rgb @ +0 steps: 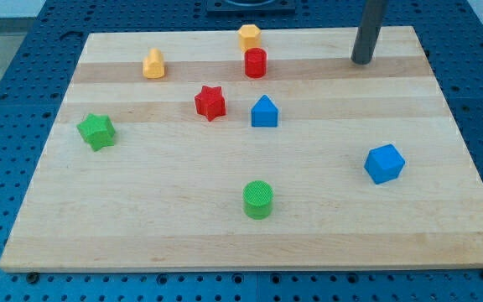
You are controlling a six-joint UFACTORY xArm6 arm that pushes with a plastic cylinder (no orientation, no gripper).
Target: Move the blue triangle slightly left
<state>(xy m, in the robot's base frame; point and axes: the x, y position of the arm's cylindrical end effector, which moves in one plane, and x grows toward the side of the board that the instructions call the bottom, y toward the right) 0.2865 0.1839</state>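
Note:
The blue triangle [264, 111] sits near the middle of the wooden board [141, 243], just to the right of a red star [210, 102]. My tip [361, 61] rests on the board near its top right corner, well to the upper right of the blue triangle and touching no block.
A red cylinder [256, 63] and a yellow hexagon [249, 37] stand at the top middle. A yellow block [153, 64] is at the top left, a green star [97, 131] at the left, a green cylinder [258, 200] at the bottom middle, a blue cube [384, 164] at the right.

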